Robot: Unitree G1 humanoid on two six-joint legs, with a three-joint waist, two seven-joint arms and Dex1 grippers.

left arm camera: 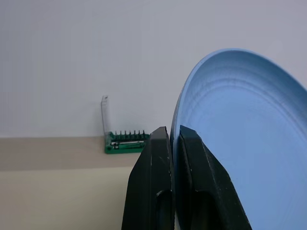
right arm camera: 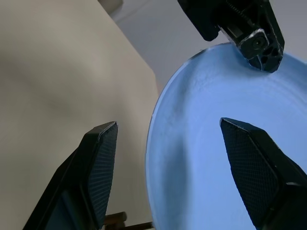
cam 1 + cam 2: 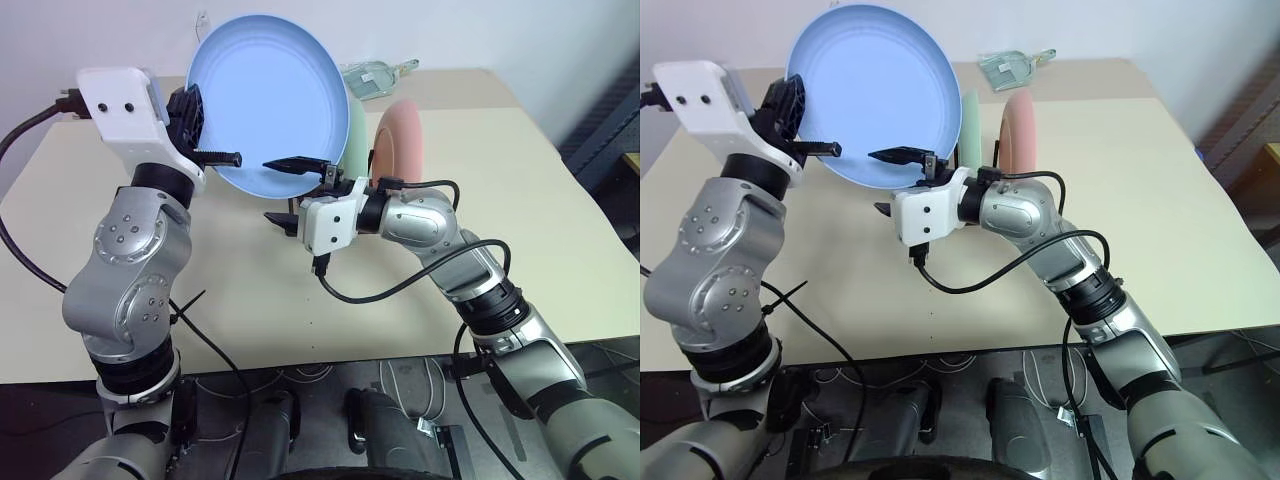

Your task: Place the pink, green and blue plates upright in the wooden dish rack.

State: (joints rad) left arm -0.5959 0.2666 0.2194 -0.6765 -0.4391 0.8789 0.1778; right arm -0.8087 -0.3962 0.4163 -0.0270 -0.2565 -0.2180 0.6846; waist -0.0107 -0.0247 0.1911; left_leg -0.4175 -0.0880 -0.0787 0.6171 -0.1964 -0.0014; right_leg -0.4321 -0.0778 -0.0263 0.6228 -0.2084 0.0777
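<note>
Blue plate (image 3: 268, 100): being held tilted above the table (image 3: 520, 230), its rim being pinched by the left gripper (image 1: 173, 143), whose fingers are being pressed tight on it.
Right gripper (image 2: 168, 129): being kept wide apart, the plate's lower edge lying between its fingers, nothing being gripped.
Green plate (image 3: 970, 125) and pink plate (image 3: 1018, 130): being kept upright to the right of the blue one.
Wooden dish rack (image 3: 283, 221): mostly hidden.

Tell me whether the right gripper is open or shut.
Open. The right gripper has its two fingers spread wide, one on each side of the blue plate's rim, not clamped on it.
</note>
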